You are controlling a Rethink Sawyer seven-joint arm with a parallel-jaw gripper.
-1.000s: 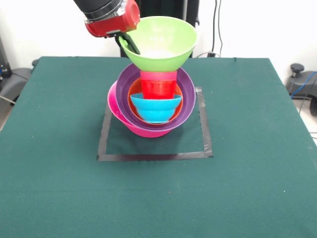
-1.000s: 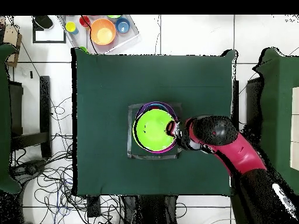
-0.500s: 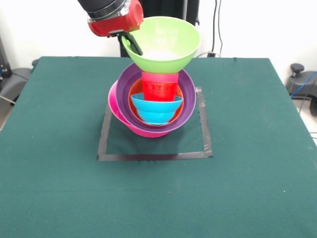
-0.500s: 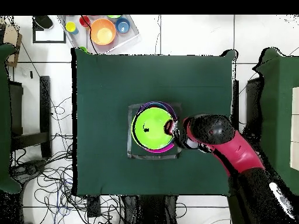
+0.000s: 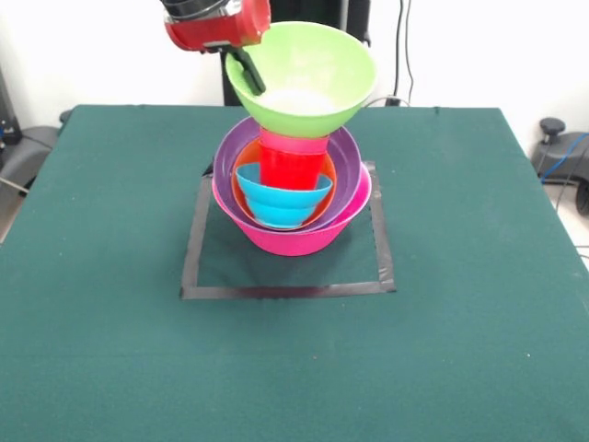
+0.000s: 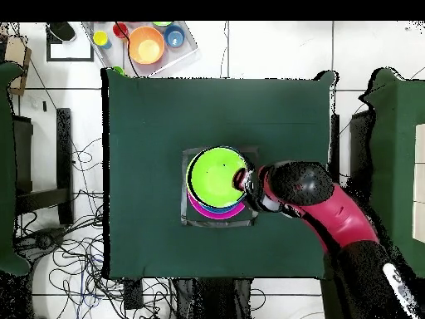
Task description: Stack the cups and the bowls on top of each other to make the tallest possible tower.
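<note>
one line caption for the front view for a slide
Sawyer gripper holds the lime green bowl by its rim atop a red cup in the nested bowl tower.

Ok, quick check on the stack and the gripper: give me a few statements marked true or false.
1. The gripper grips the lime green bowl by its rim. True.
2. The lime bowl is the tower's base. False: the pink bowl is the base.
3. A red cup stands under the lime bowl. True.
4. The tower stands outside the taped square. False: it stands inside.
5. The blue bowl lies alone on the table. False: it is nested in the stack.
</note>
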